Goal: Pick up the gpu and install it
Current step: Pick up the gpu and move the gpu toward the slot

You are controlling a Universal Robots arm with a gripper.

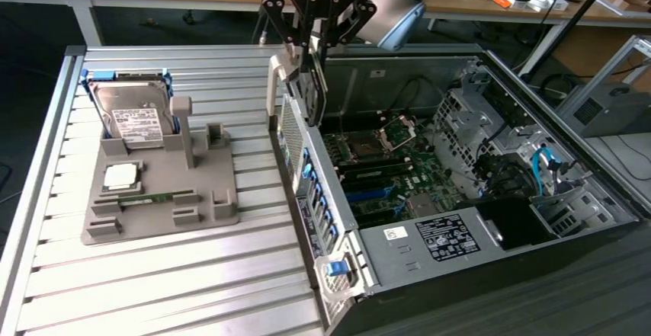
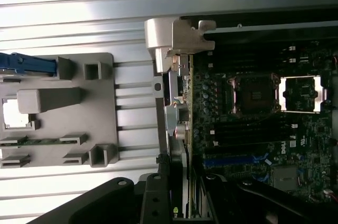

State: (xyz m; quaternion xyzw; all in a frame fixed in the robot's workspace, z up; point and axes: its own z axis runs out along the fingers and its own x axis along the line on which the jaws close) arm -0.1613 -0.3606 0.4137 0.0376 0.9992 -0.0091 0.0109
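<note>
In the exterior view, the arm reaches down from the top of the scene. Its hand (image 1: 308, 48) is clenched on the top edge of the gpu (image 1: 305, 92). The card hangs upright on edge, with its silvery end bracket (image 1: 273, 84) turned toward the exterior view's left. It is at the back wall of the open computer case (image 1: 569, 145), over the side of the motherboard (image 1: 376, 168) closest to that wall. Whether its lower edge touches the board cannot be told.

To the exterior view's left of the case, a grey holder (image 1: 203, 214) lies on the slatted metal bench (image 1: 152, 290). It carries a hard drive (image 1: 137, 119) leaning in its far slot, a square processor chip (image 1: 122, 174) and a narrow memory stick (image 1: 152, 196) lying flat.

In the wrist view, the gpu (image 2: 177, 102) is seen edge-on, running away from the dark hand (image 2: 182, 187) that grips it from both sides. Its bracket (image 2: 177, 39) is at the far end, with its bent tab over the rim of the case. The card lies along the border of the motherboard (image 2: 253, 139), beside the open processor socket (image 2: 253, 94). The grey holder (image 2: 100, 97) is on the other side of the card, well apart on the bench (image 2: 79, 18), with the memory stick (image 2: 37, 141) in its slot.
</note>
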